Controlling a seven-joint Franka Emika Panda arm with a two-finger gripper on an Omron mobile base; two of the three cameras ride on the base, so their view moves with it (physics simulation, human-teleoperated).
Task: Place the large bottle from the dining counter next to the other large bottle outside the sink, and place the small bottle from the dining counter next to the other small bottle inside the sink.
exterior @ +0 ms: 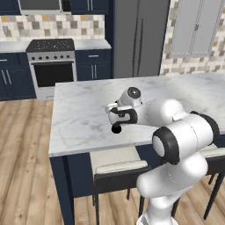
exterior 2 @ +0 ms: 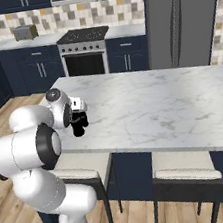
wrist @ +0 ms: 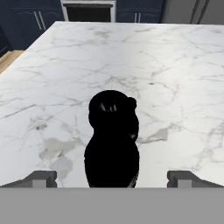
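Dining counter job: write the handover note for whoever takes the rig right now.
Gripper: open, jaws wide, holding nothing, low over the near-left part of the dining counter.
Large bottle: black, standing on the marble, centred between the two fingertips in the hand view; neither pad touches it. In the base views just its dark base shows under the hand.
Done: approach and lining up on the large bottle.
Left: close on it, lift, carry it to the other large bottle by the sink; then the small bottle into the sink. Their places can't be told from here.

A home kitchen: stove [exterior: 51, 59], navy cabinets [exterior 2: 36, 69], marble dining counter [exterior 2: 172, 99].
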